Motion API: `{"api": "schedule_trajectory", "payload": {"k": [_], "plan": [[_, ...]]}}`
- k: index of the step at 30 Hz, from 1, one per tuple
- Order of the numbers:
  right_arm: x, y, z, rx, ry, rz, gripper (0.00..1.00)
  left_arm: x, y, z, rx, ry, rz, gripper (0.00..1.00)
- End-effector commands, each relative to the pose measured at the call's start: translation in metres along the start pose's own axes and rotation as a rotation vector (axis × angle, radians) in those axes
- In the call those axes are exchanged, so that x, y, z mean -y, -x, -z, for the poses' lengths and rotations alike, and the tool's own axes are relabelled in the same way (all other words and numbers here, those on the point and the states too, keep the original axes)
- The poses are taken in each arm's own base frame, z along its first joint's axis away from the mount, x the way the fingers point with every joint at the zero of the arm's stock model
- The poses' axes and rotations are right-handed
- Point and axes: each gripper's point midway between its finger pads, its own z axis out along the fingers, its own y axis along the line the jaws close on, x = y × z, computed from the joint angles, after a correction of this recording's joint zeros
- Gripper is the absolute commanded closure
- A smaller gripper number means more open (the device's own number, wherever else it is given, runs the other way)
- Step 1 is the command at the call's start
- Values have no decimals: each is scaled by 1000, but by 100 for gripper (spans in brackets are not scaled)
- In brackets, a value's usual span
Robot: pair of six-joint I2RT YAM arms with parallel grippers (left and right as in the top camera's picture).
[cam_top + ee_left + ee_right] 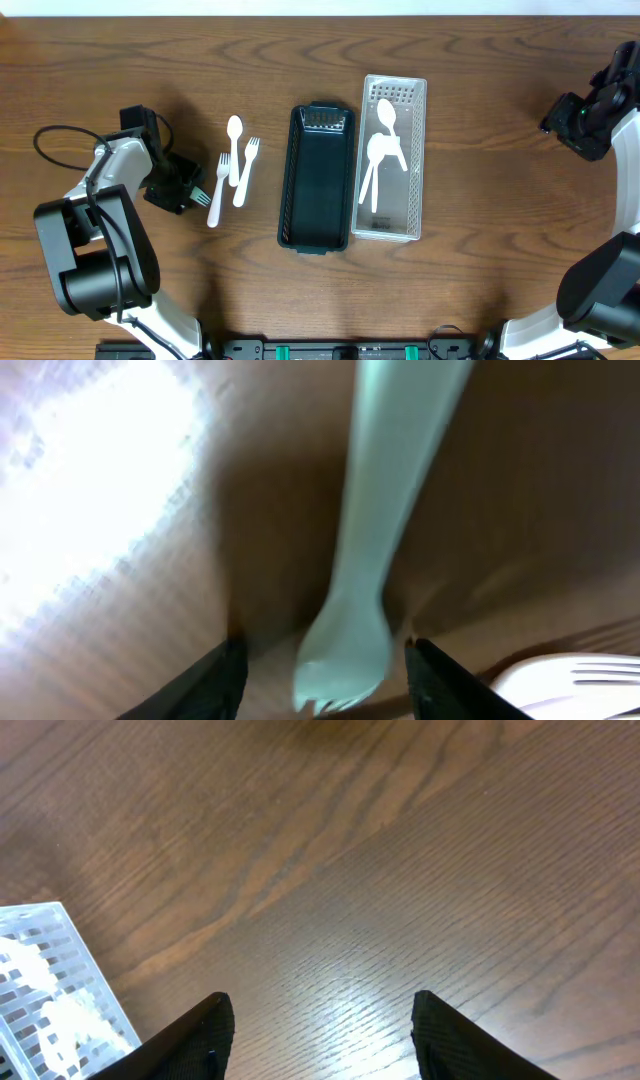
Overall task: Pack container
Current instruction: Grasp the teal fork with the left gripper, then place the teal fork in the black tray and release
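Centre of the overhead frame: black slotted container (318,190), long, narrow, empty, flat on the worktop (480,60). Just right, clear bin (417,150) with white spoons (386,118). Lower left, left fingers (225,680) spread wide astride a teal fork (370,560); right fingers (200,1040) wide over bare wood.

Most of what I get on my feeds is the dark brown wood-grain worktop (500,60), spreading under and around both pincers. Between the right pincer's (320,1000) fingers it shines pale along the slanting grain; up-left of the left pincer (325,650) it's washed out white.
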Motion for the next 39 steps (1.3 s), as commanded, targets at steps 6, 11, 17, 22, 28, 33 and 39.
{"api": "schedule_trajectory", "payload": {"k": [6, 11, 17, 22, 28, 33, 39], "plan": [[1, -5, -2, -23, -3, -17, 45, -11, -7, -11, -40, 59, 46, 57], [2, -8, -2, -36, -7, -18, 48, -14, -1, -11, -8, 80, 30, 66], [3, -10, -2, -46, -10, -19, 50, -9, 6, -11, 17, 62, -173, 67], [2, -11, -2, -48, -3, -19, 50, 7, -4, 3, -25, -22, -347, 75], [2, -11, -2, -47, -3, -19, 50, 50, -21, 58, 11, -153, -623, 81], [2, -11, -2, -48, -3, -19, 50, 78, -50, 109, 99, -195, -809, 87], [2, -11, -2, -48, -3, -19, 50, 116, -132, 147, 180, -306, -1117, 86]]}}
